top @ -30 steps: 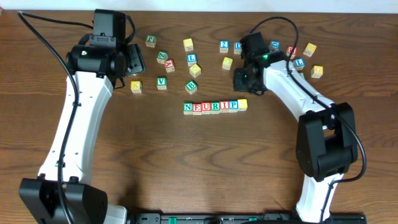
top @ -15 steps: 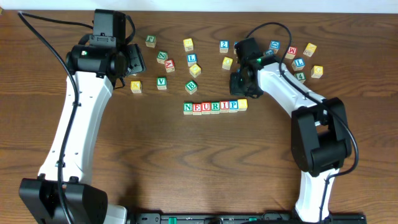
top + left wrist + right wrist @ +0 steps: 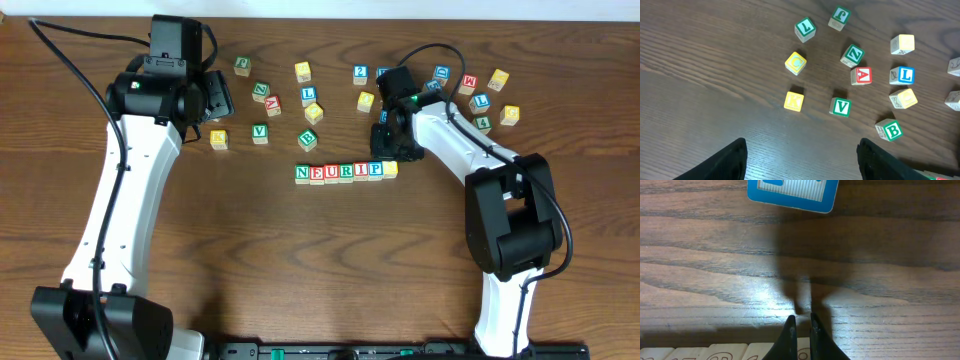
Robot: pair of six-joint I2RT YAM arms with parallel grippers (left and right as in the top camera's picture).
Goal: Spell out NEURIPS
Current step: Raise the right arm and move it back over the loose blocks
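1. i see the neurips row (image 3: pixel 345 171) of letter cubes lined up mid-surface (image 3: pixel 300 260), midway between its left and right edges.
2. my right gripper (image 3: pixel 801 322) is clenched on nothing, just beside the row's right end.
3. my left gripper (image 3: pixel 801 152) hangs released above loose cubes (image 3: pixel 840 106).
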